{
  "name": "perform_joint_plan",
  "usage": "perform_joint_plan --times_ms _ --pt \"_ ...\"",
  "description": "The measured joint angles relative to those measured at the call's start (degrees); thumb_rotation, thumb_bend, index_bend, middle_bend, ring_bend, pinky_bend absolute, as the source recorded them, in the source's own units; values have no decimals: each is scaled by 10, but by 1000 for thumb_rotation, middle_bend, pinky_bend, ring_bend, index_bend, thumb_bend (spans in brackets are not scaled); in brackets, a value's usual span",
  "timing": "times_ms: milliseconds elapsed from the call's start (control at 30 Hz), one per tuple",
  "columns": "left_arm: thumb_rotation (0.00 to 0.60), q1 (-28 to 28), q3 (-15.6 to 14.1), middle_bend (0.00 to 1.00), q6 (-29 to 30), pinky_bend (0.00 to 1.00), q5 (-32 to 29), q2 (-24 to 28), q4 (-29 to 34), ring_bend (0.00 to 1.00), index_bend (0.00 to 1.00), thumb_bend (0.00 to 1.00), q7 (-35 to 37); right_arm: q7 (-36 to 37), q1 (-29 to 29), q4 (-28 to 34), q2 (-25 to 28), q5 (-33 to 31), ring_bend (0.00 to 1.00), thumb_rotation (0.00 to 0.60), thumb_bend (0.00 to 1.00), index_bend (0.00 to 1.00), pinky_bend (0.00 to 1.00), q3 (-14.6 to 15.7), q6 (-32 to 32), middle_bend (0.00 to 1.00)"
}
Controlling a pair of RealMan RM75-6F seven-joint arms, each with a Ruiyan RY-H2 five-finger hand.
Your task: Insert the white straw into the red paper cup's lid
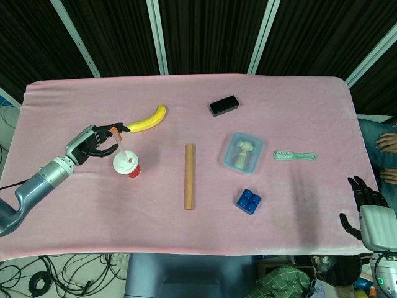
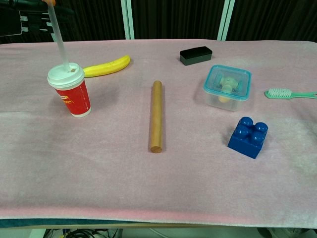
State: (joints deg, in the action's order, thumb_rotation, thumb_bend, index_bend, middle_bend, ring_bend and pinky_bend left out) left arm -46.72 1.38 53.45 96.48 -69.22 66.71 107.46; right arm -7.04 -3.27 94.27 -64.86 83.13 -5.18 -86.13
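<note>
The red paper cup point(image 1: 132, 171) with a white lid point(image 2: 64, 77) stands upright at the left of the pink table. My left hand point(image 1: 92, 141) hovers just left of and behind it, pinching the white straw point(image 2: 58, 37) near its orange top end. The straw leans slightly, and its lower end meets the top of the lid. I cannot tell how deep it sits in the hole. In the chest view the left hand point(image 2: 25, 22) shows only as a dark shape at the top left. My right hand point(image 1: 363, 195) hangs off the table's right front corner, fingers apart and holding nothing.
A banana point(image 1: 147, 119) lies just behind the cup. A wooden rod point(image 1: 188, 177) lies mid-table, a black box point(image 1: 224, 105) at the back. A lidded clear container point(image 1: 243, 151), a green hairbrush point(image 1: 294, 156) and a blue block point(image 1: 248, 201) are to the right.
</note>
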Motion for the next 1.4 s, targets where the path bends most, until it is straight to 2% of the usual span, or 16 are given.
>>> perform_joint_plan --times_ms 1400 --pt "600 -14 -62 263 -4 76 -15 -54 -71 20 624 437 24 -1 0 1 0 -2 176 600 264 68 200 -1 0 51"
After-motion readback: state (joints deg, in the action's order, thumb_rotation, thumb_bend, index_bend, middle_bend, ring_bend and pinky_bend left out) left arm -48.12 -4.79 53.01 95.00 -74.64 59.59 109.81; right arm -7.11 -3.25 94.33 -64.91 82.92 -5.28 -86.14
